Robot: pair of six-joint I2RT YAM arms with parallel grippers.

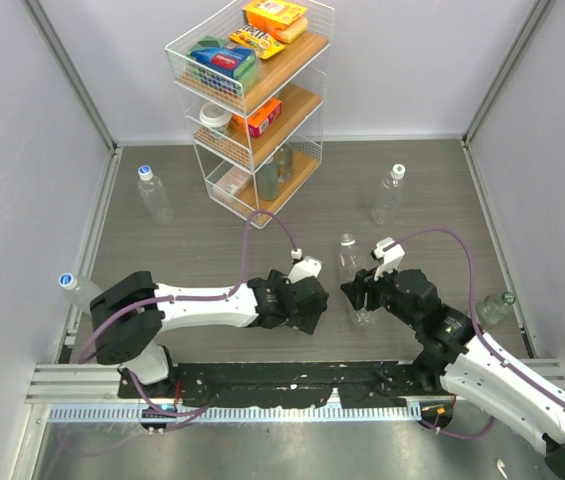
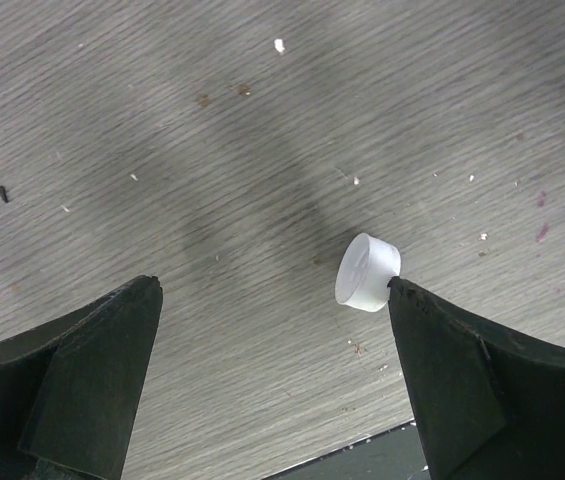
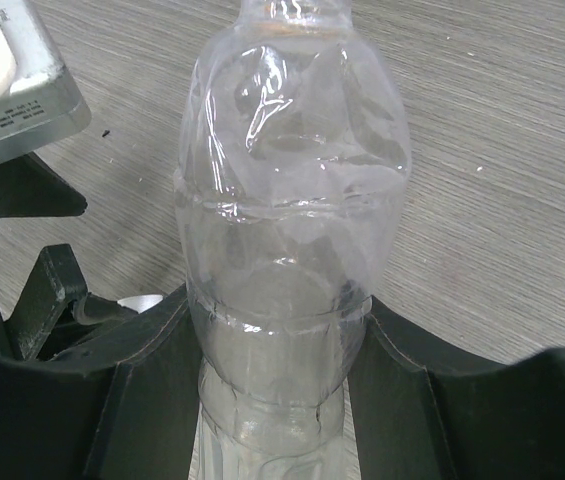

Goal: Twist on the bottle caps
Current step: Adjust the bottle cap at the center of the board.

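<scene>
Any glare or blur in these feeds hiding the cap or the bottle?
Left wrist: sharp, cap clear, soft shadow bands across the table. Right wrist: bright reflections on the bottle, outline readable. Top external: evenly lit, nothing washed out.

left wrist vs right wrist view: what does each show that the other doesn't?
Left wrist only: a white cap lying on the table against one fingertip of the open left gripper. Right wrist only: the right gripper closed around a clear bottle. Both: the left gripper and the grey wood-grain table. A white bit low at the left of the right wrist view may be that cap; cannot tell.
</scene>
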